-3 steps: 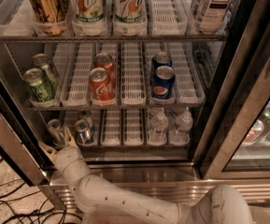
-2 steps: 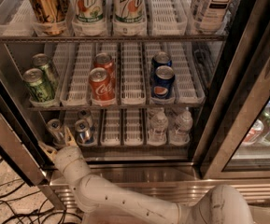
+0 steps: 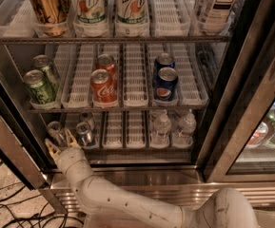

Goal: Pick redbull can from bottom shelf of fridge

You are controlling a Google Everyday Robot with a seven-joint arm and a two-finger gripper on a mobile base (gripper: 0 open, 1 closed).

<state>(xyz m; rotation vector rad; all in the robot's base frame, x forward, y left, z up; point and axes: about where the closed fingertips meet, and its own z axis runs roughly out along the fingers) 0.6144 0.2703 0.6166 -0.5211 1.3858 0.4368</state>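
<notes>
Your gripper (image 3: 61,145) sat at the left front edge of the bottom shelf (image 3: 127,136) of the fridge (image 3: 244,103), its jaws spread wide and holding nothing. The nearest redbull can (image 3: 56,130) stood just beyond the fingertips, a little above the gap between them in the camera view. I could not tell whether either finger touched it. Two more slim silver cans (image 3: 85,133) stood just to the right of the jaws, one behind the other. Farther right of the jaws, past two white lane trays, you had two small water bottles (image 3: 162,127) side by side. On the rack above the jaws were green cans (image 3: 38,86) almost straight overhead, red cola cans (image 3: 103,87) up and to the right, and blue Pepsi cans (image 3: 165,83) farther right again. The white arm (image 3: 127,204) ran down and to the right from the jaws, out of the fridge toward the lower edge of the view.
</notes>
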